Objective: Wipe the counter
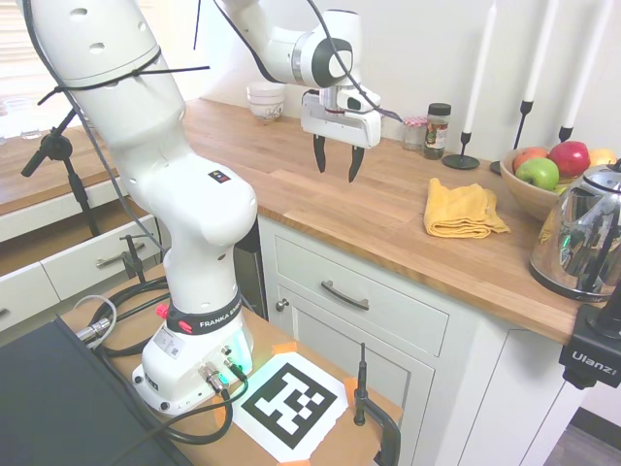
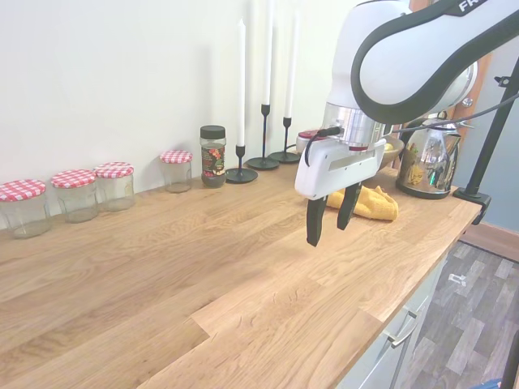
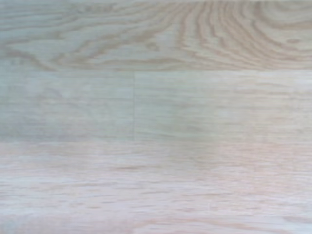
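The counter [image 1: 320, 209] [image 2: 162, 275] is a long honey-brown butcher-block top on white cabinets. My gripper [image 1: 338, 169] [image 2: 328, 228] hangs just above its middle, fingers pointing down, open and holding nothing. A folded yellow cloth [image 1: 462, 210] [image 2: 366, 202] lies on the counter a short way from the gripper, toward the kettle, untouched. The wrist view shows only blurred wood grain [image 3: 156, 117].
A steel kettle [image 1: 588, 233] [image 2: 427, 164], a fruit bowl [image 1: 543, 175], black candlesticks [image 2: 242, 172], a spice jar [image 1: 438, 130] [image 2: 213, 156], several checked-lid glass jars [image 2: 75, 194] and a stack of white bowls [image 1: 265, 101] stand along the wall side.
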{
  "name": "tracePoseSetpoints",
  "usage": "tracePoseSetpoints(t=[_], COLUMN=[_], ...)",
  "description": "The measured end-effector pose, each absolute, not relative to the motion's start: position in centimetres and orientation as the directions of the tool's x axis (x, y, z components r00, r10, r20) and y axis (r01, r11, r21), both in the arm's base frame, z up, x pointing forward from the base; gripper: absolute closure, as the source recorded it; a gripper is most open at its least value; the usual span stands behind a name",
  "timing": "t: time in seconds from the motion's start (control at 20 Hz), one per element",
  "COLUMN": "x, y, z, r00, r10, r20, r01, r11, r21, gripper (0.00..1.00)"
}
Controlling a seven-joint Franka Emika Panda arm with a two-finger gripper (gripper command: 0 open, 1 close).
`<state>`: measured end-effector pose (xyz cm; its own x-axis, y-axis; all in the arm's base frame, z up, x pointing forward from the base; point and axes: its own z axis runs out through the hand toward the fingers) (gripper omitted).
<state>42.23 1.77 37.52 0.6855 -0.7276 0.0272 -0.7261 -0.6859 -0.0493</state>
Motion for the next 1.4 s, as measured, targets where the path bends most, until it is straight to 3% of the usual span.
tracePoseSetpoints(t=[0.4,1.4], x=[42.8,46.5], y=[0.0,-18.9], z=[38.3,40.3], r00=[0.664,0.523], r10=[-0.746,-0.847], r20=[0.057,0.098], r01=[-0.744,-0.845], r11=[-0.666,-0.530], r21=[-0.046,-0.075], gripper=[0.00,0.00])
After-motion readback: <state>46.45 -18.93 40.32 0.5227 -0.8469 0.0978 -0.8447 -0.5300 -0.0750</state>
